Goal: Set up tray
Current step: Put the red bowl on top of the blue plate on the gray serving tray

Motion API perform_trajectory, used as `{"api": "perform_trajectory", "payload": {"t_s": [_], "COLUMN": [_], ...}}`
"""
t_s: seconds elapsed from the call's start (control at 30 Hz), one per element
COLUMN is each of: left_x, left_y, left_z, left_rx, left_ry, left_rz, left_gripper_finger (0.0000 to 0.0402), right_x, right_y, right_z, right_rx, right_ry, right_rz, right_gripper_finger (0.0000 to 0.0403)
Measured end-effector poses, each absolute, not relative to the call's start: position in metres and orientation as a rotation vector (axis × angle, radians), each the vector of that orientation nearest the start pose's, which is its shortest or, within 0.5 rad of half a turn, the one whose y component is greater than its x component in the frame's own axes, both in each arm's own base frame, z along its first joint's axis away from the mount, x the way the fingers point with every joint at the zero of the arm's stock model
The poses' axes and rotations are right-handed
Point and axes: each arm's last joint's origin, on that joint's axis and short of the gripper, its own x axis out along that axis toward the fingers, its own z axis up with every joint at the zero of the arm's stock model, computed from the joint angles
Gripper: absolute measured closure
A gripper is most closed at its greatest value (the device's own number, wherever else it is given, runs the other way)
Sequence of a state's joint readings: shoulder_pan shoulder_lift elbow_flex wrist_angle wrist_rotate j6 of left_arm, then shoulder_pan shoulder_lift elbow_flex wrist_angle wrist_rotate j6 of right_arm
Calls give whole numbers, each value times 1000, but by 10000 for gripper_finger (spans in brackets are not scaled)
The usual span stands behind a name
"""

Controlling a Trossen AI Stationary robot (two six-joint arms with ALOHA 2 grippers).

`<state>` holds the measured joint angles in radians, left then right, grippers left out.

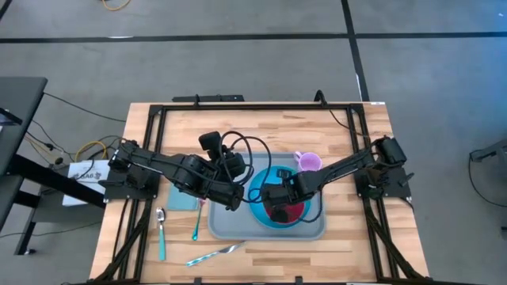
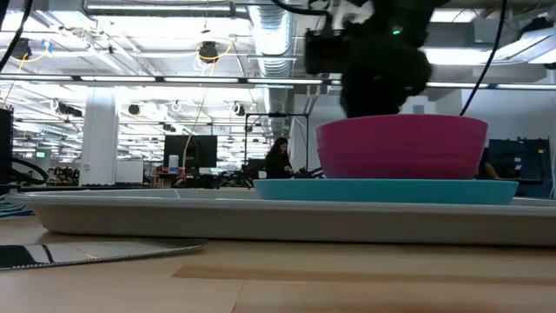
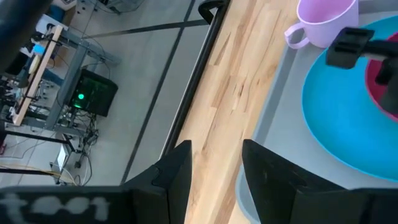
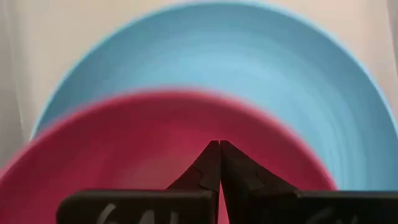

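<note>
The grey-blue tray [image 1: 230, 226] lies on the wooden table with a round blue plate [image 1: 273, 174] on it. A pink bowl [image 1: 295, 212] stands on the plate, and a lilac mug [image 1: 309, 162] sits at the tray's far edge. My right gripper [image 4: 219, 146] is shut and points steeply down into the bowl [image 4: 143, 143], with nothing between its fingers. My left gripper [image 3: 216, 168] hangs open above the tray's left rim, holding nothing. My right gripper has its shut fingertips [image 4: 211, 155] low inside the pink bowl, coming from above. I cannot tell whether they touch the bowl's inner surface. The bowl [image 2: 400, 148] stands upright on the plate [image 2: 382, 189].
A teal napkin [image 1: 182, 198] lies left of the tray. A spoon [image 1: 161, 229] and a fork [image 1: 196, 226] lie near it, and a knife [image 1: 214, 253] lies by the near edge. A black frame runs around the table's far and side edges.
</note>
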<state>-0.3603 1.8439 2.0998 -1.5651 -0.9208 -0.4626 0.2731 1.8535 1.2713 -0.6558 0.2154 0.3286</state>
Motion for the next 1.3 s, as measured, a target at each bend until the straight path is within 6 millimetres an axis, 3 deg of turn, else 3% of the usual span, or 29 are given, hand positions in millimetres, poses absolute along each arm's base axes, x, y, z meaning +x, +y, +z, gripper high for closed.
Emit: {"api": "perform_trajectory", "payload": {"t_s": [0.37, 1.3], "left_x": [322, 322], "left_y": [-97, -97], "left_z": [395, 395], "left_rx": [380, 364], "left_ry": [905, 916], "left_rz": [689, 675], "left_gripper_finger": [267, 267], "right_x": [353, 351], "right_y": [77, 66], "right_z": [181, 180], "right_rx": [-25, -104], "right_ry": [1201, 1235], "right_rz": [-165, -229], "right_gripper_finger": [402, 403]}}
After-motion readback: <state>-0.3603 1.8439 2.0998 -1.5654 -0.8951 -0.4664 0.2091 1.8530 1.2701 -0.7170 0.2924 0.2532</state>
